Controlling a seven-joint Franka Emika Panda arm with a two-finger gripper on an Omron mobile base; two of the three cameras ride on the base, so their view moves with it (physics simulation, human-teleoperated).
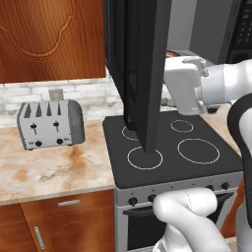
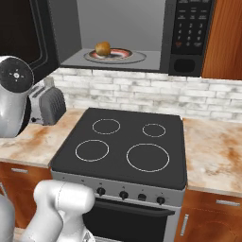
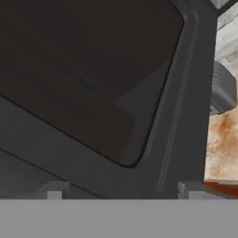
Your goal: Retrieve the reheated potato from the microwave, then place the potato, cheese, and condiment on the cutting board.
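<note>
The microwave [image 2: 189, 38] stands open above the stove, its dark glass door [image 1: 147, 74] swung out toward me. Inside, the golden-brown potato [image 2: 103, 48] rests on a round plate [image 2: 125, 53] on the grey floor. My white hand [image 1: 184, 88] reaches in from the right, level with the door, and its fingers are hidden behind the door's edge. In the hand view my gripper [image 3: 120, 191] is open, its two tips wide apart and close against the door's inner face [image 3: 93, 79], holding nothing. The cheese, condiment and cutting board are out of view.
A black four-ring stove [image 2: 123, 142] sits right below the microwave. A silver toaster [image 1: 49, 123] stands on the marbled counter [image 1: 54, 167] to the left. More counter [image 2: 212, 151] runs to the stove's right. A wooden cabinet [image 1: 49, 34] hangs upper left.
</note>
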